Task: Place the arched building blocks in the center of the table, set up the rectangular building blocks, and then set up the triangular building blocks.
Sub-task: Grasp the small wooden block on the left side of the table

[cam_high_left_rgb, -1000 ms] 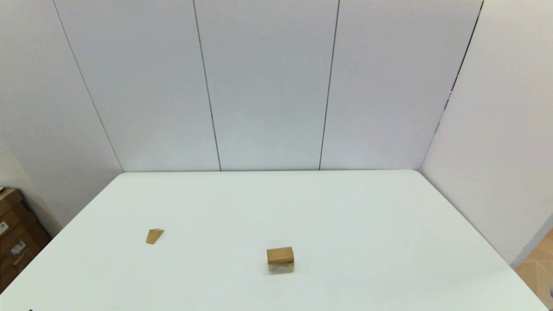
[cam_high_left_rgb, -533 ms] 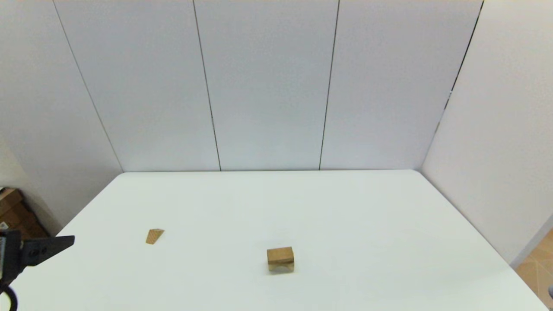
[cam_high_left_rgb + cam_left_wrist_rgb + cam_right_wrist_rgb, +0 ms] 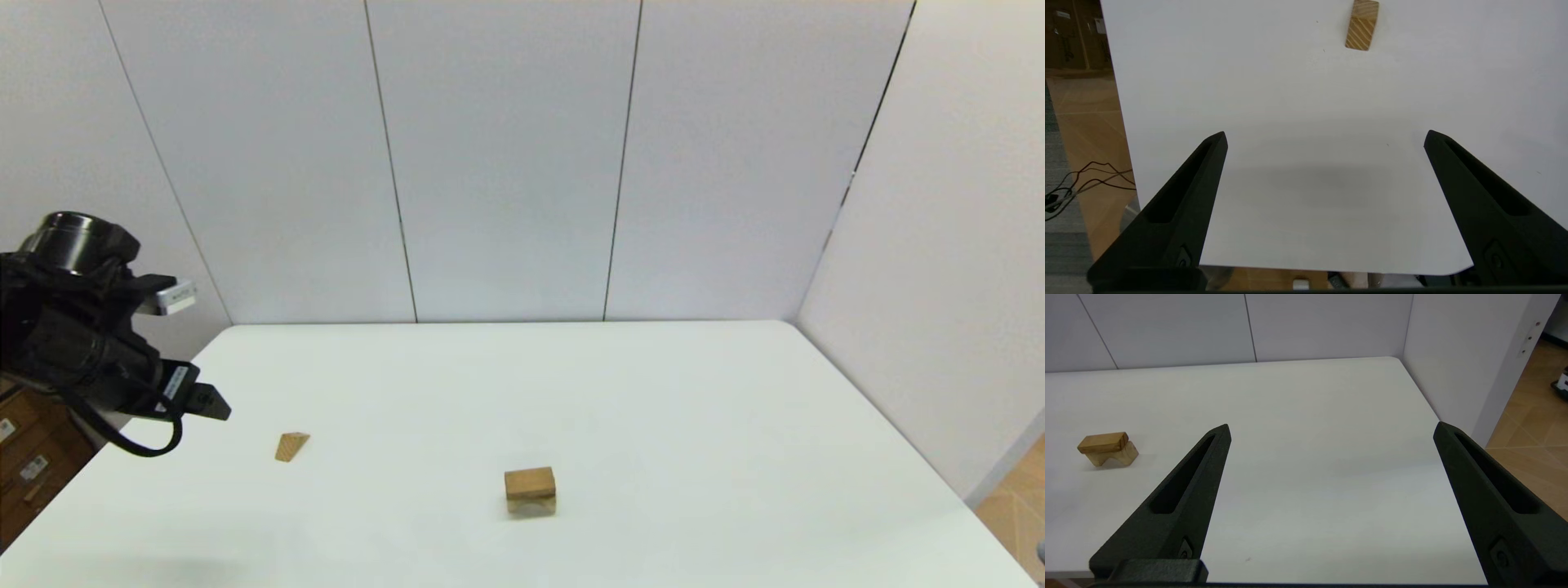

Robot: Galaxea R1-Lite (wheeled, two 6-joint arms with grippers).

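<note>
Left hand [image 3: 214, 406] had come up into the left of the head frame within the last second; a second back it was absent, half a second back only a fingertip showed at the lower left edge. It hung raised over the left margin of the bench [image 3: 653, 392], black wrist housing and cable above, one finger pointing right toward the triangular block [image 3: 291, 447]. In its own wrist view the hand [image 3: 1325, 141] was spread wide and empty, nothing between the fingers [image 3: 1180, 204], with the wedge [image 3: 1362, 25] ahead of it and well apart, near the top of that frame. The arched block [image 3: 530, 499] sat near the bottom centre of the head frame, standing on its two feet with the cut-out facing down, and the rectangular block [image 3: 529, 482] lay flat on top of it, edges roughly flush. The right wrist view showed the same stack from the side: slab [image 3: 1103, 442] over arch [image 3: 1112, 455] at the left of the frame. Neither block of the stack had shifted over the second, nor had the wedge. Right hand [image 3: 1331, 435] was parked well above bench height, out of the head frame, likewise wide open and empty. Judged: arch and slab steps look done; the left arm's arrival reads as the start of the reach for the wedge, which remains untouched.
</note>
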